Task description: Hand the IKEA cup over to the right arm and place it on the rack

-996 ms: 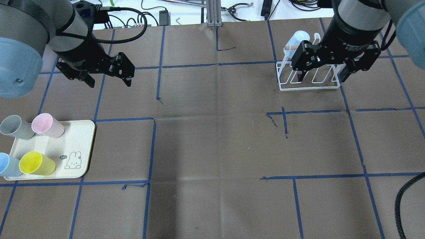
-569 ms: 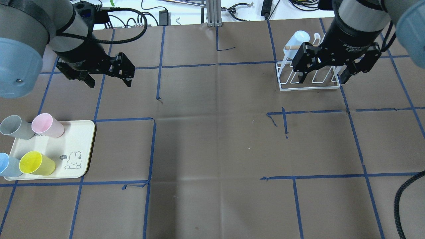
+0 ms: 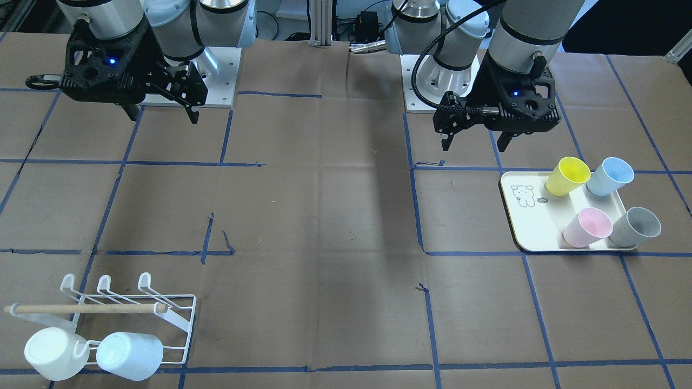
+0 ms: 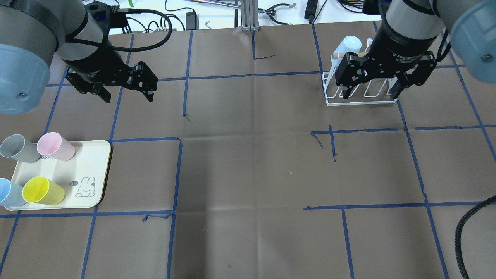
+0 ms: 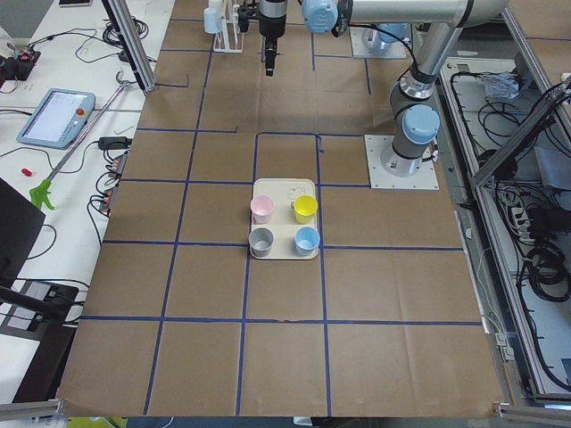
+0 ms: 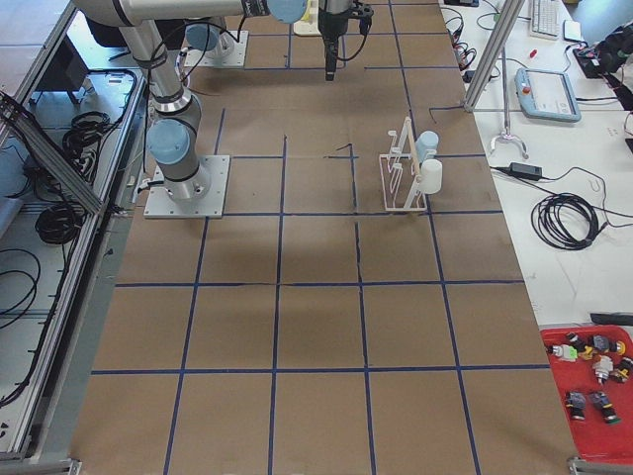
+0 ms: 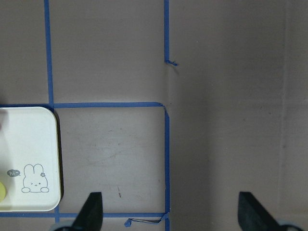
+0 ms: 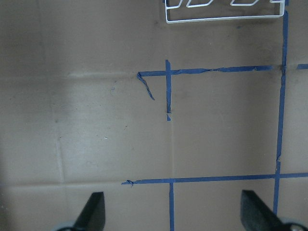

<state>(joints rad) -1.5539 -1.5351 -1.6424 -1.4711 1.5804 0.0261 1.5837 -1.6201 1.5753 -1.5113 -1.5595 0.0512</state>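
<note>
Brown paper (image 4: 248,174) stretches wide between the tray (image 4: 93,162) and the rack (image 4: 360,102).

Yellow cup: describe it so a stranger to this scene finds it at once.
On the brown table, look to the cream tray on the robot's left side, which holds four cups. The yellow cup is in the row nearer the robot, next to the bunny drawing. It is the only yellow one; its neighbours are the blue cup, the pink cup and the grey cup.
</note>
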